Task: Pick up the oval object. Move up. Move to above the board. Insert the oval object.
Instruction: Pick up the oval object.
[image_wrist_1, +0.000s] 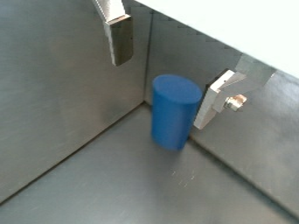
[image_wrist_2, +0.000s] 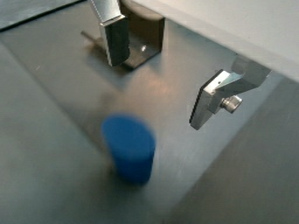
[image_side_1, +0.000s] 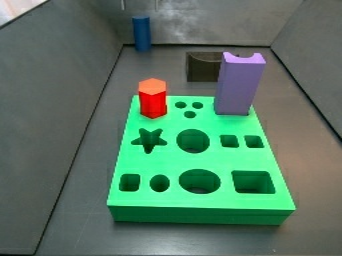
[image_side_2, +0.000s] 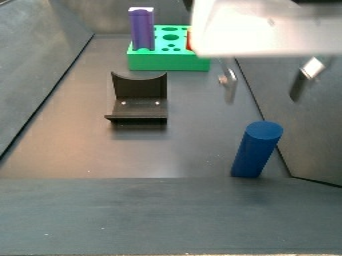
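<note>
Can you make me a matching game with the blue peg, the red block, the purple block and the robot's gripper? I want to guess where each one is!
Things:
1. oval object
2. red hexagonal prism
3. purple block
4. gripper

Places:
A. hanging above the floor, fingers apart, holding nothing
B. standing on the back right part of the green board in a side view
C. standing alone on the grey floor, away from the board
D. standing on the back left part of the board in a side view

Pairs: 1-C, 2-D, 3-B, 4-A
</note>
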